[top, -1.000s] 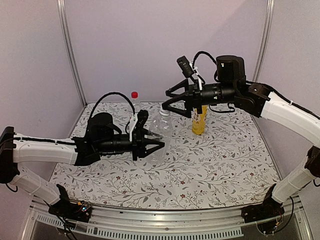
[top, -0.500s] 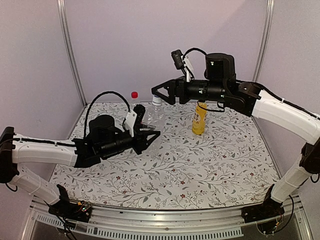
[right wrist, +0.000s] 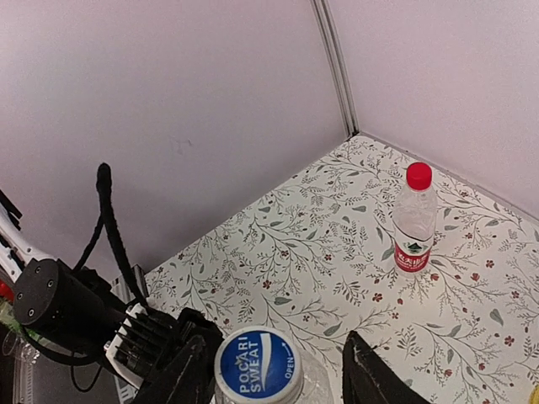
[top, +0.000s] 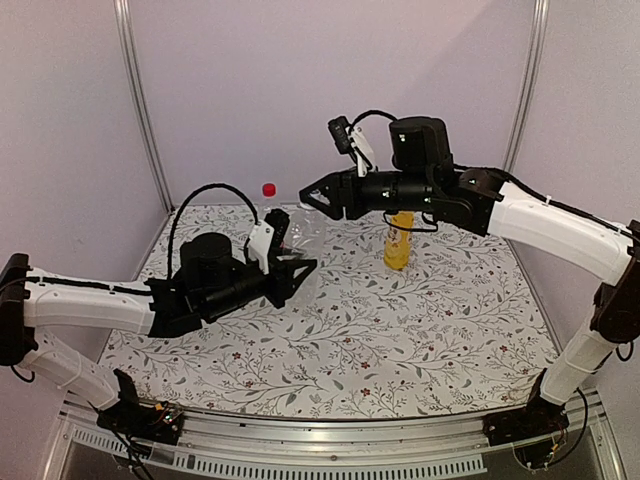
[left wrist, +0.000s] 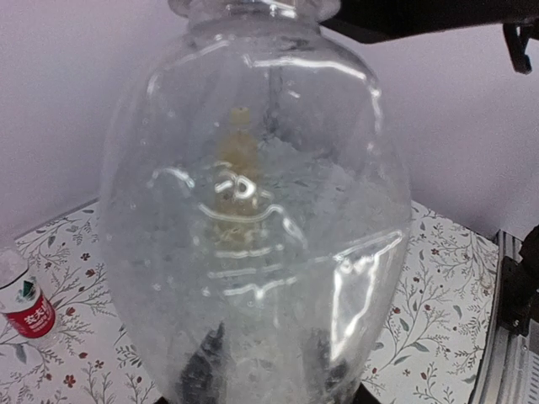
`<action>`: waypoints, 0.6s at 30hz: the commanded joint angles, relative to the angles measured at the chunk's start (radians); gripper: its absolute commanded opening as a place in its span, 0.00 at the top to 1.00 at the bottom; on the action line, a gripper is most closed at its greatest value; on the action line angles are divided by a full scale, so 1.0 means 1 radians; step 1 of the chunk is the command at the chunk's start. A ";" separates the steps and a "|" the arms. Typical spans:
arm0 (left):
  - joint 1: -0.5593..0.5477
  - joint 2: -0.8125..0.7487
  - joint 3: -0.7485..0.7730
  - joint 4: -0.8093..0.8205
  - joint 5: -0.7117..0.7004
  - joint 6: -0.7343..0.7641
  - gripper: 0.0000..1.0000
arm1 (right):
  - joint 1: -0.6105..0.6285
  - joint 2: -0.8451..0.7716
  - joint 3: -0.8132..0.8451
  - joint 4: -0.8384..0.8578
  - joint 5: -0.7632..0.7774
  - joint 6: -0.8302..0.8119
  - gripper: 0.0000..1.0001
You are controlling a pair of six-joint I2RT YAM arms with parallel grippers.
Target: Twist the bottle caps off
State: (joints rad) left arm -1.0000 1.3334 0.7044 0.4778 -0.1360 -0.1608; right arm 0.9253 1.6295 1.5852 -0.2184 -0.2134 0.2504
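Flower-print table [top: 400,340] under lilac walls [top: 250,90]. The left gripper [top: 290,272] is clamped on the body of the clear bottle [top: 303,232]. The blue cap [right wrist: 257,367] sits on that bottle's top; the right gripper [right wrist: 278,364] straddles it, jaws part-open, a gap showing on one side. The red-capped bottle [top: 268,205] stands behind the clear bottle, the yellow bottle [top: 397,245] to its right

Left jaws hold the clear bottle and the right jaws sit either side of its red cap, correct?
No: the cap between the right jaws is blue, as the right wrist view shows. The red cap is on the labelled bottle standing apart. The left jaws do hold the clear bottle.
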 commanded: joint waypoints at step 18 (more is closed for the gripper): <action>0.004 -0.063 0.000 -0.020 0.199 0.102 0.69 | -0.019 -0.049 -0.022 0.037 -0.237 -0.153 0.97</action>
State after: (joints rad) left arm -1.0008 1.3254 0.7082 0.4526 -0.1284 -0.1352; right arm 0.9245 1.6318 1.5833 -0.2165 -0.2596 0.2077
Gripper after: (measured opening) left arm 0.317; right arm 0.270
